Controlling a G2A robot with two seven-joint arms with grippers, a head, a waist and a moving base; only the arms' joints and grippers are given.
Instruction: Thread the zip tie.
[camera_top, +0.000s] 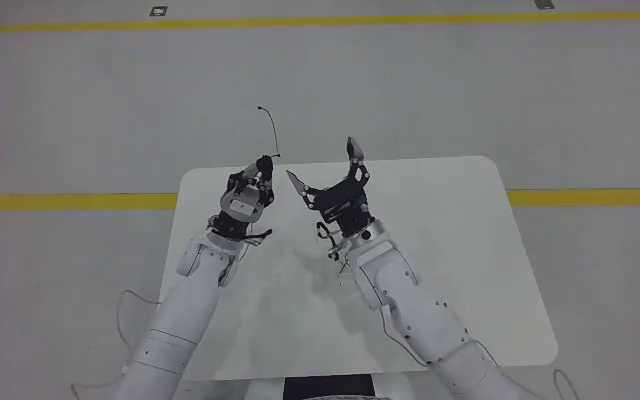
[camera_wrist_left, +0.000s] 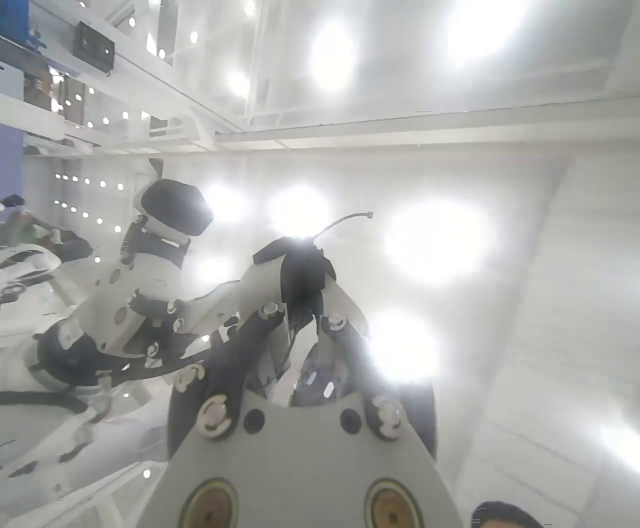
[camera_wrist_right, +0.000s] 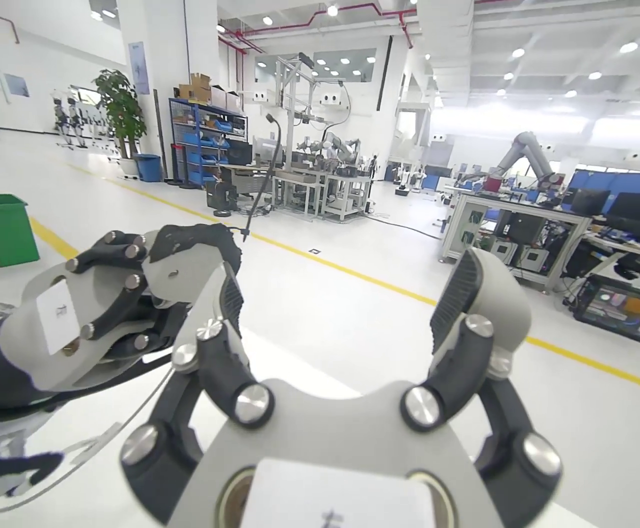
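Observation:
A thin black zip tie (camera_top: 274, 130) sticks up and away from my left gripper (camera_top: 264, 163), which is shut on its lower end above the far left part of the white table (camera_top: 450, 250). In the left wrist view the tie (camera_wrist_left: 342, 221) curves out past the closed fingertips (camera_wrist_left: 300, 260) to a small head at its free end. My right gripper (camera_top: 324, 166) hangs just to the right of the left one, open, with nothing between its fingers. The right wrist view shows its ribbed pads (camera_wrist_right: 457, 287) spread wide, and the left gripper (camera_wrist_right: 190, 240) holding the upright tie (camera_wrist_right: 262, 185) close beside them.
The white tabletop spreads bare to the right and toward the front. Thin cables (camera_top: 326, 238) hang by the right wrist. Grey floor with a yellow line (camera_top: 570, 197) lies beyond the table's far edge.

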